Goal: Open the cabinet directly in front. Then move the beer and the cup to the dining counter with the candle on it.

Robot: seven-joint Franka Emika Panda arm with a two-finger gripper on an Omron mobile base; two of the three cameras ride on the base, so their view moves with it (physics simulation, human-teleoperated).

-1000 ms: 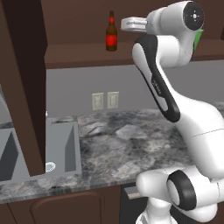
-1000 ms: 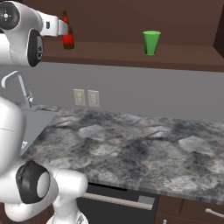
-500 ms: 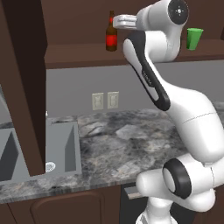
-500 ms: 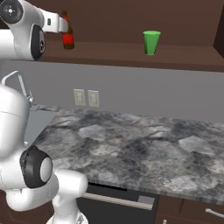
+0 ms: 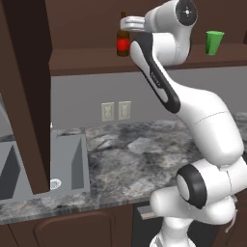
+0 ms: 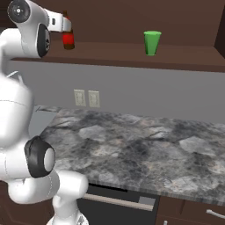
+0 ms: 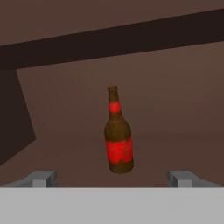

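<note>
Two things stand on the shelf (image 5: 144, 60) of the open cabinet: beer (image 5: 123, 43) upright beside the raised gripper (image 5: 126, 23), cup (image 5: 214, 42) well apart.

Right base view: beer (image 6: 67, 37), cup (image 6: 152, 42), marbled worktop (image 6: 145, 149) below.

Hand view: beer (image 7: 118, 133) dead ahead (long axis vertical), centred between spread, empty fingers (image 7: 43, 177).

The hand (image 5: 126, 22) reaches beside the beer (image 5: 123, 42) on the cabinet (image 5: 91, 60) shelf; cup (image 5: 214, 42) well right.
</note>
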